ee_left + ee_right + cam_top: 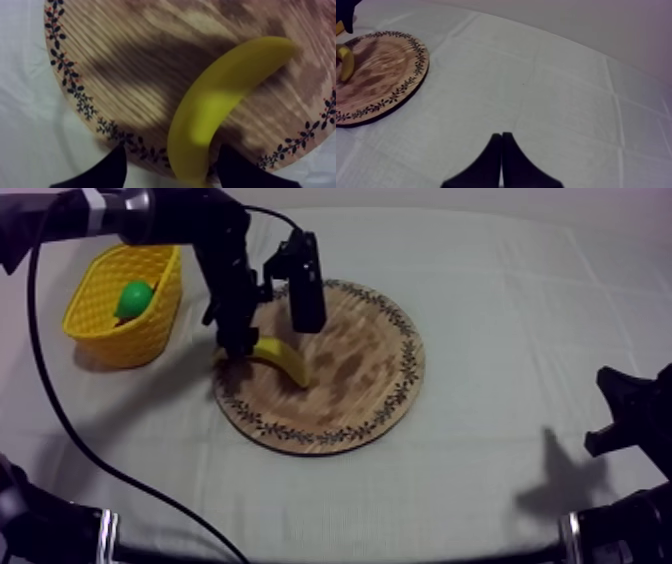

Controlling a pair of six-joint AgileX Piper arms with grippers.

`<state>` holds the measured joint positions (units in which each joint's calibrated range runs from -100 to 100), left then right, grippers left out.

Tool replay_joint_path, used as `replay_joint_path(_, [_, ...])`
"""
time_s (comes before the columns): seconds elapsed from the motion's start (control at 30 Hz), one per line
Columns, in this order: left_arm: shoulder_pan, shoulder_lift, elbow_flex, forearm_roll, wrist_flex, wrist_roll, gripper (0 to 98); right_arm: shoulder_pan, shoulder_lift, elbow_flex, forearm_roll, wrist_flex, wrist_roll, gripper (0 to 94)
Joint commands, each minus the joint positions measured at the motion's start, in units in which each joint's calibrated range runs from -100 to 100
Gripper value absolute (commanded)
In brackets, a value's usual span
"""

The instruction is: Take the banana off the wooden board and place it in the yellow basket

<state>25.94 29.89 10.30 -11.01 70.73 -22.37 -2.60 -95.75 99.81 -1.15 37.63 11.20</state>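
My left gripper (171, 150) is down at the rim of the wooden board (150, 60), jaws spread, with the near end of the banana (215, 105) sitting between them. One of the fingers (107, 172) stands clear of the fruit with bare board showing in the gap. The other is right up against the peel, or very nearly so; I cannot tell if it touches. I call the jaws released, straddling rather than grasping.

The banana lies flat on the board. Its long axis runs out ahead of the jaws and slants off toward the side of the closer finger, curving as it goes. So the closing line crosses the fruit's width, which is what I want, but it catches the banana close to its tip, not at the middle. My judgement is that a pinch this far out may let the far end droop or swing once lifted. I would either nudge the jaws further along the body or close gently and lift slowly.

The yellow basket (150, 328) stands behind the jaws, on the side away from the board, near but apart from its rim, with a green pear (133, 298) already inside. The carry looks short.

My right gripper (501, 137) rests over bare cloth (561, 100) with its fingers pressed together on nothing, well apart from the board. The left arm is plainly the nearer one and this job is its own.
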Motion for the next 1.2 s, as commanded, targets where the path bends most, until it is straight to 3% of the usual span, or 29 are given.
replay_joint_path(0.0, [0.1, 0.6, -0.3, 0.36, 0.1, -0.2, 66.5, 0.0, 0.0, 0.0, 0.0, 0.0, 0.0, 0.3])
replay_joint_path(0.57, [0.5, 7.2, -5.2, 3.02, 0.1, -2.1, 63.0, 0.0, 0.0, 0.0, 0.0, 0.0, 0.0, 0.3])
replay_joint_path(0.9, [0.2, 9.4, -7.3, 3.34, 0.1, -2.7, 61.0, 0.0, 0.0, 0.0, 0.0, 0.0, 0.0, 0.3])
replay_joint_path(1.17, [-0.6, 9.7, -7.7, 4.50, 0.1, -4.3, 48.4, 0.0, 0.0, 0.0, 0.0, 0.0, 0.0, 0.3])
